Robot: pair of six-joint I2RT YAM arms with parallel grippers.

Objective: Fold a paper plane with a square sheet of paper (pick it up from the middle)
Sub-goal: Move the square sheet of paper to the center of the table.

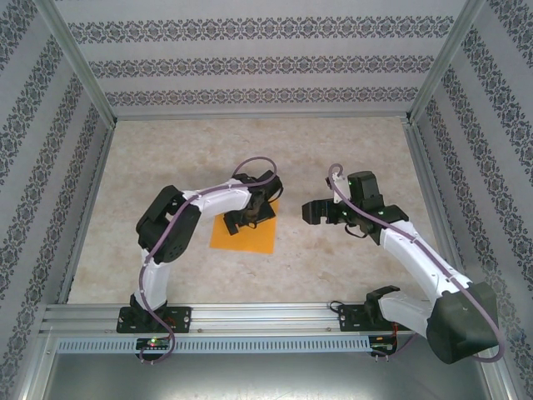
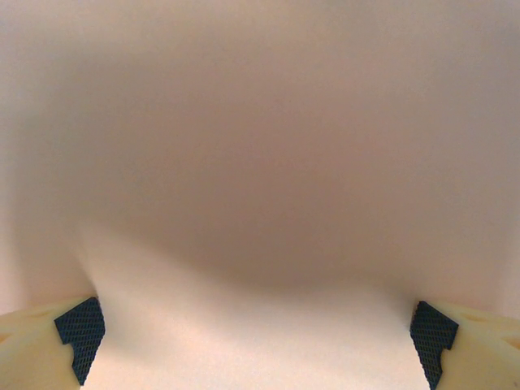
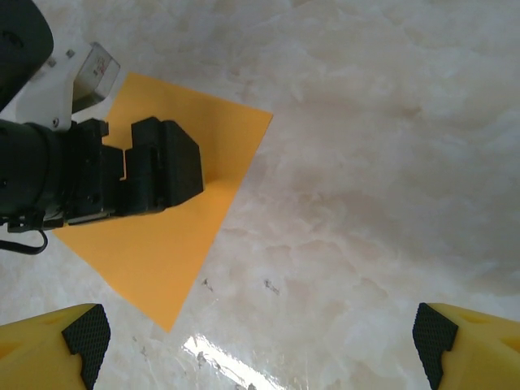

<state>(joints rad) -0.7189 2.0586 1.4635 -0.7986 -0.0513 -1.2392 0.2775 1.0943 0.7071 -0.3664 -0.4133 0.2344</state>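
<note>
- The square sheet of paper (image 1: 241, 237) lay flat and unfolded on the worktop (image 1: 166, 150), in front of the left arm (image 1: 166, 225) and left of centre.
- Being square, the sheet had no long axis. In the top external view its edges ran nearly parallel to the worktop edges, with a slight twist. In the right wrist view it sat as a diamond (image 3: 162, 252), one corner pointing toward the camera.
- Count: one orange sheet, two arms, two hands. Each wrist view showed two dark finger pads on yellow fingers.
- The left hand (image 1: 246, 218) stood over the far half of the sheet, pointing down. Its fingers were spread, with the pads (image 2: 81, 333) at opposite lower corners of the left wrist view.
- The right hand (image 1: 310, 212), on the right arm (image 1: 416, 250), was near the sheet's right side, apart from it, above bare worktop. Its fingers were spread, with the pads (image 3: 85, 335) at opposite lower corners of its own view.
- Hidden: the left hand's black body covered the sheet's far edge and part of its middle in both the top external and right wrist views.
- Hard to make out: the left wrist view was a pale, unfocused blur, so the surface between the pads could not be identified. Contact between the left hand and the sheet could not be determined.
</note>
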